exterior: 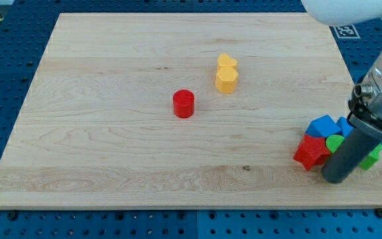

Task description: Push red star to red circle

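Wooden counter (pixel 111 99) seen from above, blue pegboard around it. Red circle (pixel 184 103) standing alone near the middle. At about one o'clock from it, two yellow blocks touching: a yellow heart (pixel 227 62) toward the view's top, a yellow hexagon (pixel 226 79) just below. Far off at four o'clock from the circle, near the counter's lower right corner, a tight cluster: red star (pixel 312 151) on the cluster's left side, blue block (pixel 323 126) at its twelve o'clock, green block (pixel 337 142) at its three o'clock, partly hidden by the rod. My tip (pixel 336 179) planted at about four o'clock from the star, just beside it; contact unclear. No gripper fitted, so no grasp to report. Star and circle well apart.
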`<act>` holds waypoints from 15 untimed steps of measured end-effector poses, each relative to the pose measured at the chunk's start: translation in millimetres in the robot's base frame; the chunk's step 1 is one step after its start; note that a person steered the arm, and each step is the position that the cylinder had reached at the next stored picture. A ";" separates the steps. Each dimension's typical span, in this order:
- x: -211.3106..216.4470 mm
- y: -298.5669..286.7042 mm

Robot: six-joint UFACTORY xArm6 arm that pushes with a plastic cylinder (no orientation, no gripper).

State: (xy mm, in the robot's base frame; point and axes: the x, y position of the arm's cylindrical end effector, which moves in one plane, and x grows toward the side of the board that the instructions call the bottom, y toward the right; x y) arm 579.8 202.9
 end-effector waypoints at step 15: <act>-50.7 -22.6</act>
State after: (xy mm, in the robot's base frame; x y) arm 529.2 180.3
